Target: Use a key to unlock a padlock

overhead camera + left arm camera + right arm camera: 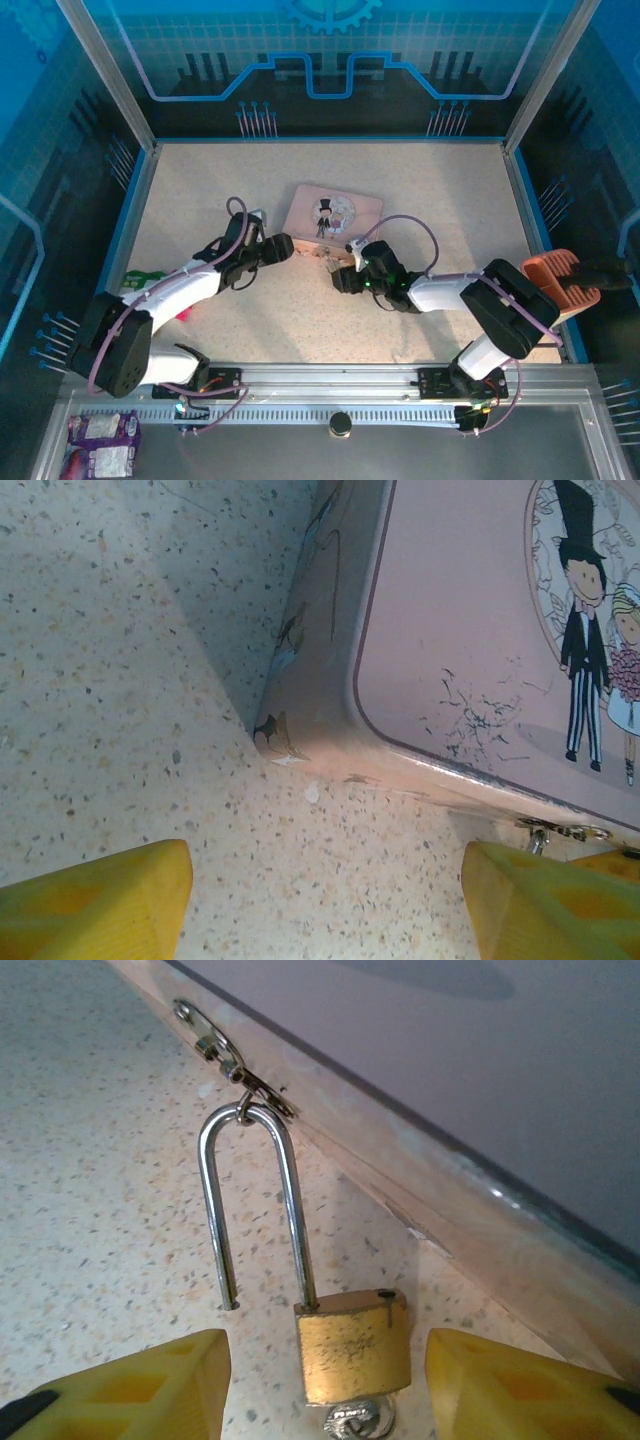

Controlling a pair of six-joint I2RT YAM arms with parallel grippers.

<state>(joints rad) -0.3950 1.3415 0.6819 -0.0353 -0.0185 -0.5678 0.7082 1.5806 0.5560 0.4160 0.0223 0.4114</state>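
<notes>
**Padlock sprung open, hanging from tin hasp**

The small brass padlock [352,1348] lies on the speckled tabletop [100,1210] against the front of a pink tin [450,630] printed with a cartoon bride and groom. Its thin, polished steel shackle [250,1190] is hooked through the tin's hasp ring [222,1050]. One leg sits in the scuffed brass body and the other is free of it, so the lock looks released. A silver piece below the body, likely the key [355,1422], is cropped. The right gripper [325,1380] is about half open, its yellow fingers either side of the padlock, holding nothing. The left gripper [325,890] is open wider and also empty, near the tin's corner. The next move probably calls for unhooking the shackle.
</notes>
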